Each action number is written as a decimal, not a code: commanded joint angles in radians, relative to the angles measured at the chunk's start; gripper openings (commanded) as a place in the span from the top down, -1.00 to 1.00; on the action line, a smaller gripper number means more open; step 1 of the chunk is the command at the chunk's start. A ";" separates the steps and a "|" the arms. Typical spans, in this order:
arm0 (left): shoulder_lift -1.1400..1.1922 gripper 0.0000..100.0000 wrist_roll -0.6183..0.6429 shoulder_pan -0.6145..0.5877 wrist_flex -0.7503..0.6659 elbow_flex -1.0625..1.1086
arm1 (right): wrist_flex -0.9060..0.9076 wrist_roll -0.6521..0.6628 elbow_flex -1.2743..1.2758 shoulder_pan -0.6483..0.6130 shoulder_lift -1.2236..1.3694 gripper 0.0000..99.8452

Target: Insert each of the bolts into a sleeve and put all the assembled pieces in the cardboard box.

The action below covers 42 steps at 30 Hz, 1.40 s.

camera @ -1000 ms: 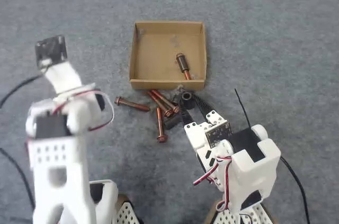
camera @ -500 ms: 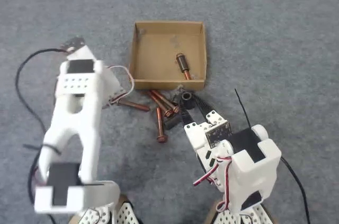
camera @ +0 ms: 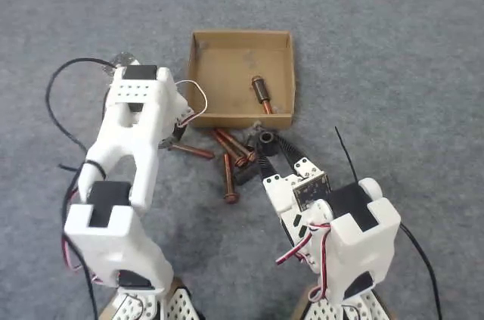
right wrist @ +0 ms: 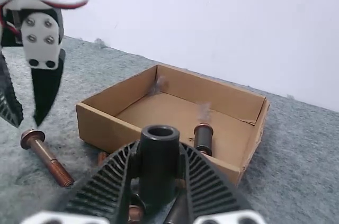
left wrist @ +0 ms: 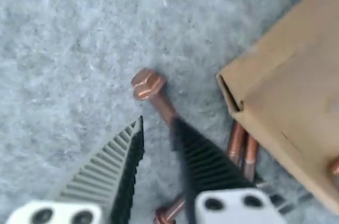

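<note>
My right jaws are closed on a black sleeve (right wrist: pixel 158 160) and hold it upright with its bore facing up, just in front of the near wall of the cardboard box (right wrist: pixel 106 126). My left jaws stand parted, tips pointing down at a copper bolt (left wrist: pixel 149 83). Its hex head lies just past the tips, and its shank runs back beneath one finger. I cannot tell whether that finger touches it. This bolt rests on the grey carpeted surface (left wrist: pixel 63 33), beside the box's near left corner. Between my two arms, in front of the box, lie the loose bolts: a slanting pair (camera: pixel 234 147) side by side close to the box wall, and a single bolt (camera: pixel 229 176) nearer to me, its head towards me. Inside the box, an assembled piece (camera: pixel 262 93), a bolt in its dark sleeve, lies on the floor near the right wall.
</note>
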 commanded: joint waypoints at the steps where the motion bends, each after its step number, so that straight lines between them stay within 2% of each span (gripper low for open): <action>1: 0.011 0.54 0.051 0.011 -0.005 -0.056 | 0.005 -0.006 0.029 0.001 -0.048 0.99; 4: 0.020 0.44 0.078 0.006 -0.005 -0.051 | 0.007 -0.006 0.029 0.001 -0.048 0.99; 8: 0.083 0.46 0.083 0.002 -0.020 -0.051 | 0.007 -0.006 0.029 0.001 -0.048 0.99; 14: 0.230 0.55 0.083 -0.014 -0.100 -0.061 | 0.007 -0.006 0.029 0.001 -0.048 0.99; 20: 0.232 0.66 0.078 -0.029 -0.100 -0.070 | 0.007 -0.006 0.029 0.001 -0.048 0.99; 23: 0.232 0.78 0.077 -0.023 -0.098 -0.070 | 0.007 -0.006 0.029 0.001 -0.048 0.99; 26: 0.221 0.95 0.018 -0.023 -0.097 -0.070 | 0.007 -0.006 0.029 0.001 -0.048 0.99; 35: 0.054 0.98 -0.133 -0.012 0.011 -0.048 | 0.007 -0.006 0.029 0.001 -0.048 0.99; 42: -0.003 0.98 -0.381 -0.014 0.011 -0.018 | 0.007 -0.006 0.029 0.001 -0.048 0.99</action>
